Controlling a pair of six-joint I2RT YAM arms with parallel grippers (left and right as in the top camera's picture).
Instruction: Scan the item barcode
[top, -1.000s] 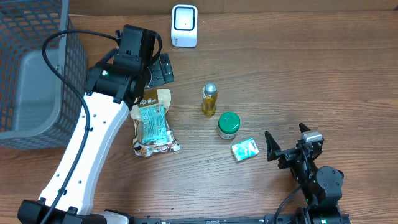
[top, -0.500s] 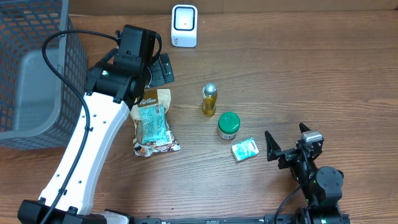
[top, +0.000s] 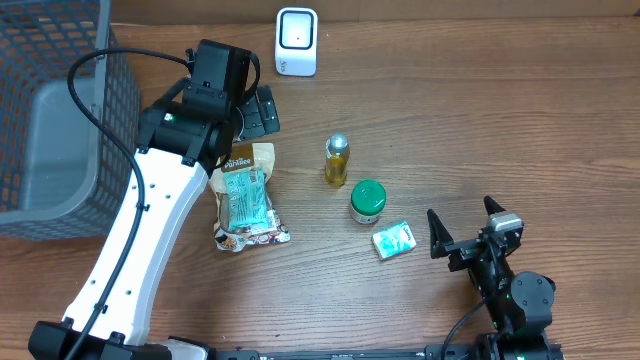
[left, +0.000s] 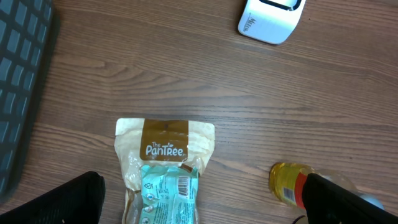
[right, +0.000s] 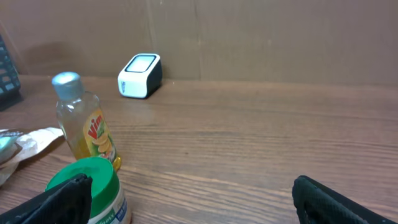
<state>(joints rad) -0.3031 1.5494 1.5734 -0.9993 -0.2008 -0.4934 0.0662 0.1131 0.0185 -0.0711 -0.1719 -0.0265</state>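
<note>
Almost nothing has changed over the last second. My left gripper (left: 202, 202) hangs where it was and no item has moved. Only my right gripper (top: 461, 212) has drifted a touch farther from the scanner (top: 296, 41). I take that to mean the scan has not begun and I am still short of picking anything up. The left jaws stand wide open and hold nothing, touching nothing I can see. They hover on the near side of the scanner, over the top edge of the pouch (top: 245, 195), which lies flat on the table. The barcode (left: 182, 184) of the teal packet lying on it faces up in my left wrist view, so I judge the packet to be the item to scan. It sits nearer my base than the scanner and a little to the left of it, well apart from it. The right jaws are also fully spread and empty, far from the scanner at the near right. The jar (right: 93, 186) and bottle (right: 81, 124) stand between them and the scanner, neither one touched.
</note>
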